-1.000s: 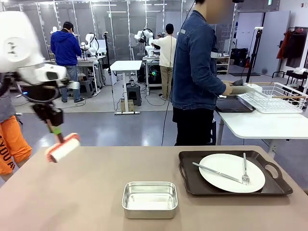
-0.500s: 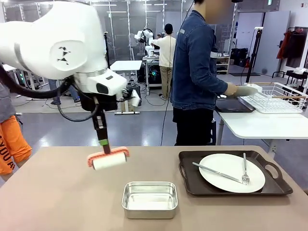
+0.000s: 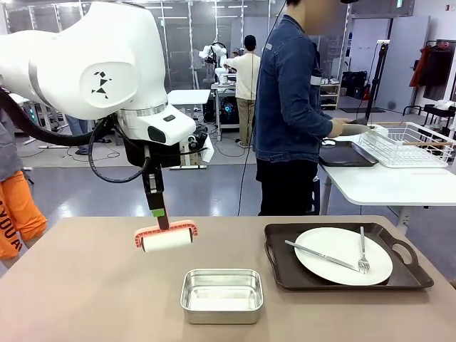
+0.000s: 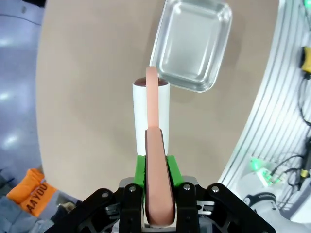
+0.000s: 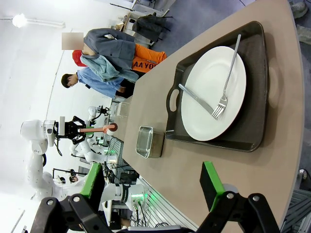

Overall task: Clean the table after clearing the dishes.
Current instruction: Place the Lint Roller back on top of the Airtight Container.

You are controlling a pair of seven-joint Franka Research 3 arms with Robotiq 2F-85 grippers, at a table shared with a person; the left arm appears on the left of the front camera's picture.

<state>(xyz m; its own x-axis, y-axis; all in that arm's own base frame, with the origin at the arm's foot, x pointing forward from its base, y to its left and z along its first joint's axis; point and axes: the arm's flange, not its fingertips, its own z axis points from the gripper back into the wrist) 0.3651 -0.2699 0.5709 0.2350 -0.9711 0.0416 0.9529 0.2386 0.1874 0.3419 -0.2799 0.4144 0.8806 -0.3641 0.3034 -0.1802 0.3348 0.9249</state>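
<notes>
My left gripper [image 3: 158, 211] is shut on the salmon handle of a white lint roller [image 3: 166, 239], held low over the beige table [image 3: 85, 299] left of centre. In the left wrist view its green pads [image 4: 141, 168] clamp the handle and the roller [image 4: 151, 109] points down at the table [image 4: 87, 97]. A white plate [image 3: 343, 255] with a fork [image 3: 363, 249] and knife [image 3: 320, 255] lies on a dark brown tray [image 3: 278, 265] at the right. My right gripper [image 5: 151, 187] is open and empty above the table's near edge, facing the plate [image 5: 214, 97].
A small steel pan [image 3: 221, 294] stands at the front centre, just right of the roller. A person in a denim jacket [image 3: 288, 100] stands at the far edge, turned to a white table [image 3: 385, 187] with a dish rack [image 3: 410, 142] and a dark tray [image 3: 345, 157].
My left arm swung the roller from the table's left edge toward the middle. The person's hands shifted over the white table. Plate, tray and pan stayed put.
</notes>
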